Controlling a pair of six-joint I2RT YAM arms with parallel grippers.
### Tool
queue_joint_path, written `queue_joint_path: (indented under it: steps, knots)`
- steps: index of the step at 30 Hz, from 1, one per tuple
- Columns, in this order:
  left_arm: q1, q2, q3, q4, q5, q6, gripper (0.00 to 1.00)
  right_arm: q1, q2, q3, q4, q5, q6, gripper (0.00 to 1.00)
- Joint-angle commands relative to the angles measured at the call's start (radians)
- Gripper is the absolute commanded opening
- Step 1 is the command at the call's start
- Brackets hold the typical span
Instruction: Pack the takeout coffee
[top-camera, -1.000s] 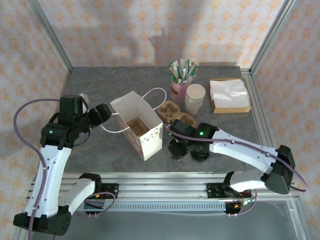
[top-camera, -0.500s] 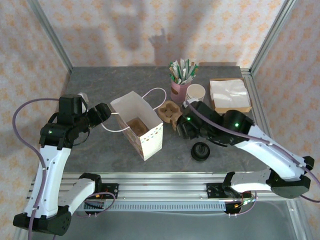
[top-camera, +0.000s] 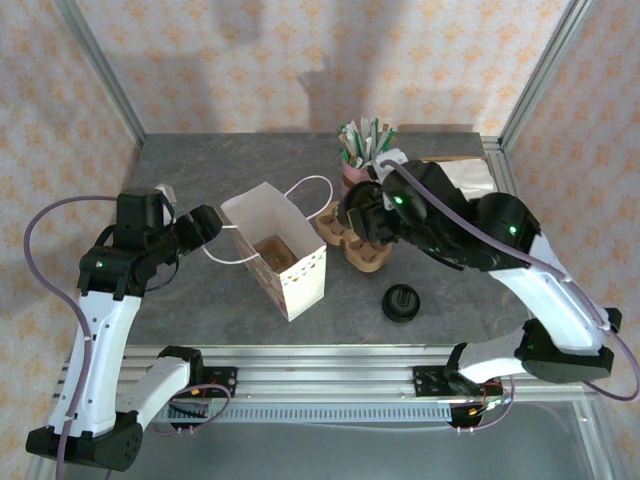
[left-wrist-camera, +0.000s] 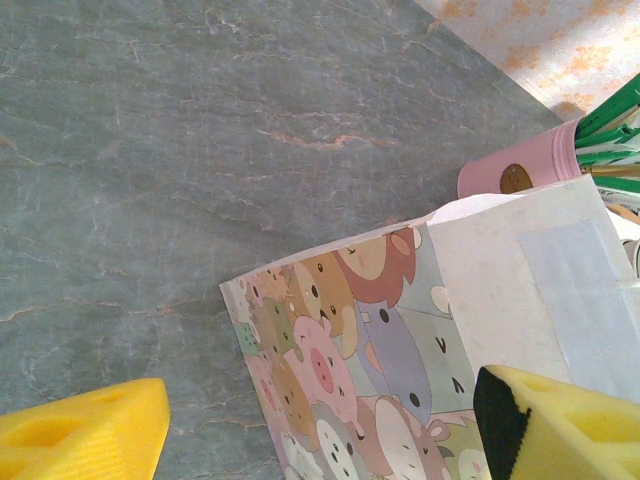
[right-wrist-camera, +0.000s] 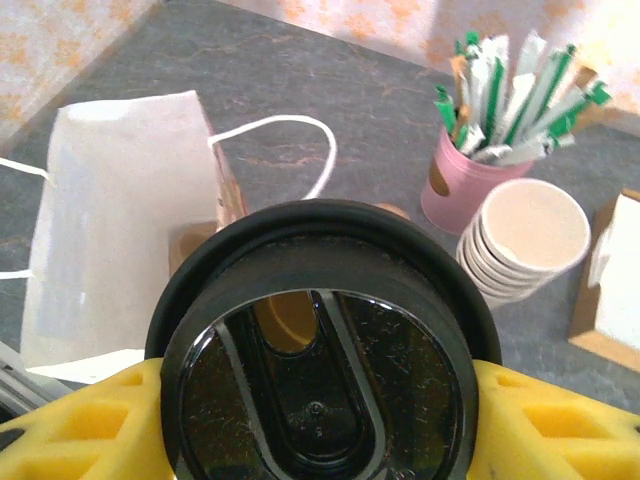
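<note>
One second is making the difference here: the right claw (right-wrist-camera: 322, 430), which was hanging lower above the table beside the loose lids (top-camera: 400, 302), is now riding high over the brown cup tray (top-camera: 372, 258); it is carrying the takeout coffee (right-wrist-camera: 318, 330) with it. In the wrist view its yellow fingers are pressing on either side of the black lid, so we are reading it as clamped on the cup. We are judging the pick done and the carry toward the bag (top-camera: 303, 283) under way; the cup is hanging in the air just right of the bag's mouth, not yet over it.

The left claw (left-wrist-camera: 320, 430) is waiting where it was at the bag's left side by the handle; its jaws are standing apart, with the printed wall ahead of them and nothing being squeezed.

The bag is standing upright with its mouth open; its right rim is the edge we are watching, and one handle loop is arching out toward the tray. Behind the right claw, the pink pot of sticks (top-camera: 357, 178), the bare cups (right-wrist-camera: 525, 235) and the napkin box (top-camera: 470, 175) are crowding close; open table is lying in front, toward the near edge, and beyond the bag on the left.
</note>
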Motion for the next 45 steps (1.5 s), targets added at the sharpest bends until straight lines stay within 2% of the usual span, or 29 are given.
queue_joint_path:
  steps: [1,8,18,30,45]
  knots:
    - [0.008,-0.001,0.020,-0.013,0.006,0.005,0.81,0.014,0.073,0.084,0.048,-0.056,-0.063,0.61]
    - [0.008,0.001,0.011,-0.013,0.013,0.011,0.81,0.076,0.279,0.291,0.045,-0.111,-0.085,0.61]
    - [0.007,0.002,0.002,-0.017,0.004,0.023,0.81,0.083,0.519,0.471,-0.098,-0.151,-0.041,0.60]
    - [0.007,-0.002,-0.002,-0.017,0.001,0.025,0.81,0.083,0.699,0.577,-0.236,-0.181,0.022,0.60]
    - [0.007,-0.002,-0.017,-0.013,0.009,0.023,0.80,0.083,0.810,0.639,-0.374,-0.165,0.118,0.58]
